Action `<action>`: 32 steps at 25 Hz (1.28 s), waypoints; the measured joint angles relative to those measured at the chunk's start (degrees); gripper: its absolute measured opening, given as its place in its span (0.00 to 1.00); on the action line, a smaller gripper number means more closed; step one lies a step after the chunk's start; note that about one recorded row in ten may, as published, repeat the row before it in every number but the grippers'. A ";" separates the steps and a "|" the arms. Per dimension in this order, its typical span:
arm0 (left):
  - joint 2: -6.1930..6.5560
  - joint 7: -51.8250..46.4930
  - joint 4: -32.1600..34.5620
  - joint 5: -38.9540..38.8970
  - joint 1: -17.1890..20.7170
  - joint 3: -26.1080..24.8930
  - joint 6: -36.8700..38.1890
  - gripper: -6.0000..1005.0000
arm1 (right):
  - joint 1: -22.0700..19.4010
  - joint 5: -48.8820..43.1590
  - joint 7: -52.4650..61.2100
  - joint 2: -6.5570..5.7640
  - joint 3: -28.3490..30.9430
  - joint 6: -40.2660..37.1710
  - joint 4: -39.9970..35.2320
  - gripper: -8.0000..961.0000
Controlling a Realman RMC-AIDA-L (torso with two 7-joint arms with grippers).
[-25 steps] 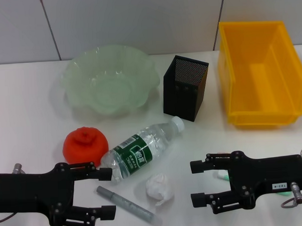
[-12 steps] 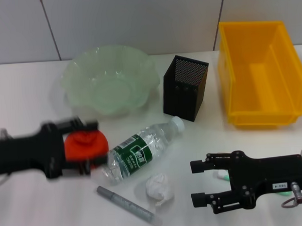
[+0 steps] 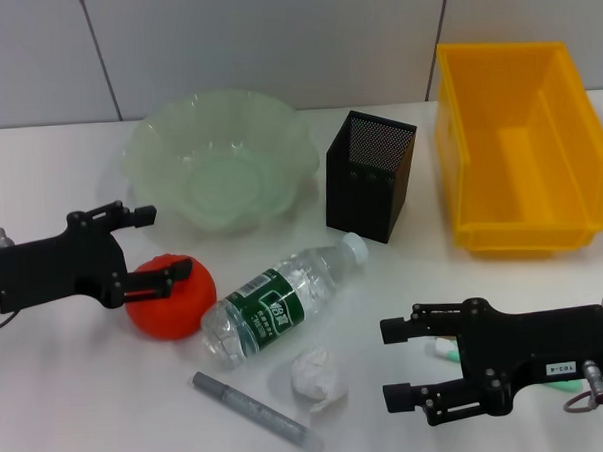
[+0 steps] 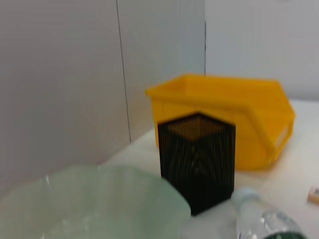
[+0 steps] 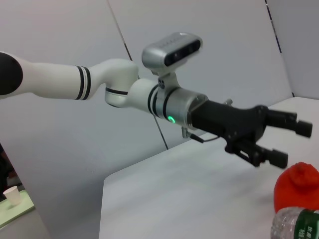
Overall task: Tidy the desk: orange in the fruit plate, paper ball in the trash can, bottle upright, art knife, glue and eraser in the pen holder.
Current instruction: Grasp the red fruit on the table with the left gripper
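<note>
Trash can [image 3: 523, 146], fruit plate [image 3: 219, 160] and pen holder [image 3: 370, 175] line the far edge, beyond both sets of fingers. Left gripper [image 3: 162, 248], jaws spread and empty, has moved forward over the orange [image 3: 170, 297]; right gripper [image 3: 398, 362] open, parked, unmoved. Bottle [image 3: 281, 300] lies between them; paper ball [image 3: 318, 374] nearer. Only the right wrist view shows the left arm's white links.

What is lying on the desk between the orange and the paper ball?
In the head view, the bottle lies on its side between the orange and the paper ball. The grey pen lies nearer, just below that stretch.
</note>
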 joint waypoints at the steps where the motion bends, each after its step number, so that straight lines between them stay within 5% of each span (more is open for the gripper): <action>1: 0.00 0.00 0.00 0.00 0.00 0.00 0.00 0.85 | 0.00 0.00 0.00 0.00 0.00 0.00 0.00 0.85; 21: -1.42 -0.95 -1.70 5.99 -0.92 0.07 -7.30 0.83 | 0.23 0.10 0.38 -0.23 0.03 -0.36 0.01 0.85; 32: -1.38 -1.26 -1.85 7.11 -1.12 0.07 -7.44 0.48 | 0.23 0.10 0.52 -0.23 0.03 -0.41 0.10 0.85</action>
